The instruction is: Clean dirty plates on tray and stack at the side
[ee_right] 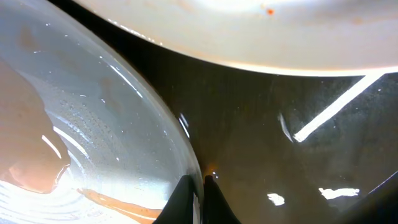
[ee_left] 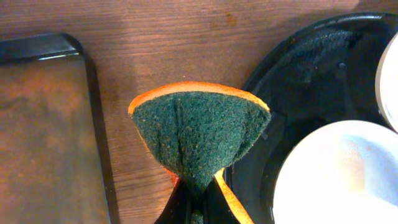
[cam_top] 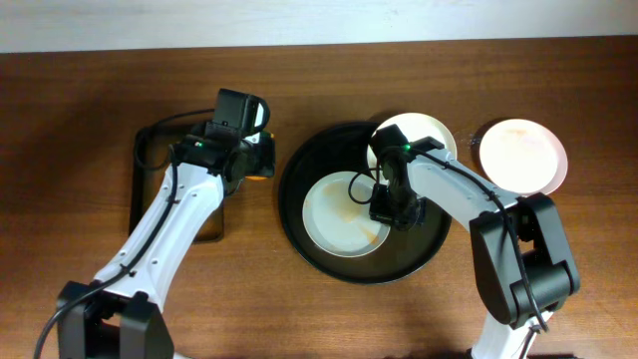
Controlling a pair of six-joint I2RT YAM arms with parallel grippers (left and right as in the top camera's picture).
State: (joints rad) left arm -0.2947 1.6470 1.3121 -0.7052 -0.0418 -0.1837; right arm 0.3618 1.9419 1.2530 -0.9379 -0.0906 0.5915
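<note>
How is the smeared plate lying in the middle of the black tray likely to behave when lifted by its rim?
The plate looks rigid and glossy, with wet-looking highlights, so a rim grip may slip. Being wide and shallow, it would probably tilt rather than roll.

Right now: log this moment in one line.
left gripper: holds sponge | right gripper: pinches smeared plate rim | tray: smeared plate, second plate | third plate: off tray

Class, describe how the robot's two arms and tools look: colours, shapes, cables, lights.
Left arm and right arm match: white tubular links, black joints, a green light near each wrist, a black cable alongside. Left tool and right tool have slim black fingers.
</note>
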